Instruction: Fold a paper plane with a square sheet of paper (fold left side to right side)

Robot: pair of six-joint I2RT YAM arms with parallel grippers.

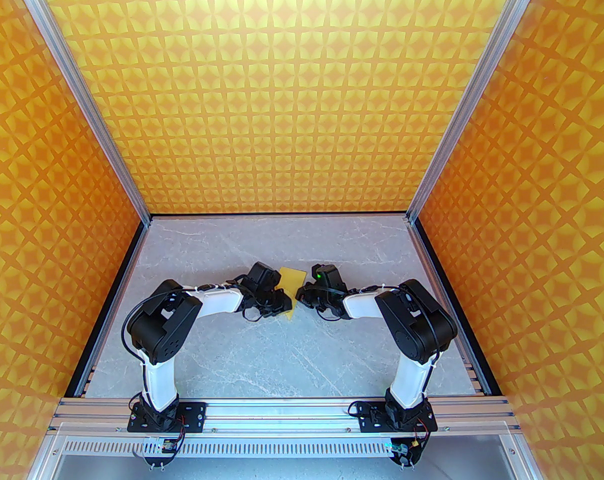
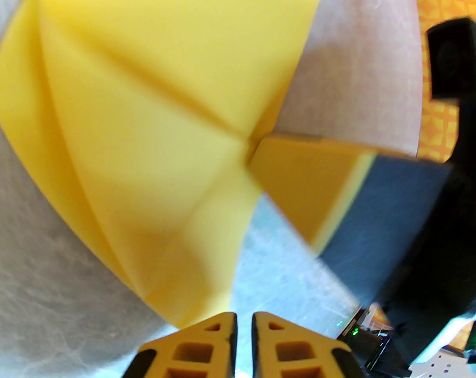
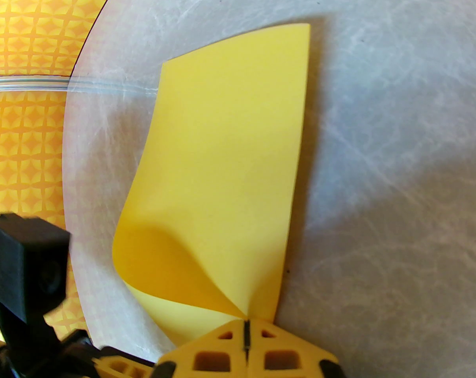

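The right gripper [image 3: 246, 331] is clamped on a side of the square sheet of paper [image 3: 230, 163], stretched lengthwise away from it on the table [image 3: 380, 132]; whether the narrowed left gripper [image 2: 244, 325] alongside holds it cannot be told.

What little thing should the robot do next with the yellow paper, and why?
Probably the right tool should lower the bit of yellow paper it pinches down to the table. The tool is shut on the sheet. Beside the pinch the paper bulges up in a soft loop and no flat crease is pressed there yet. Going down gently should flatten that loop into the fold.
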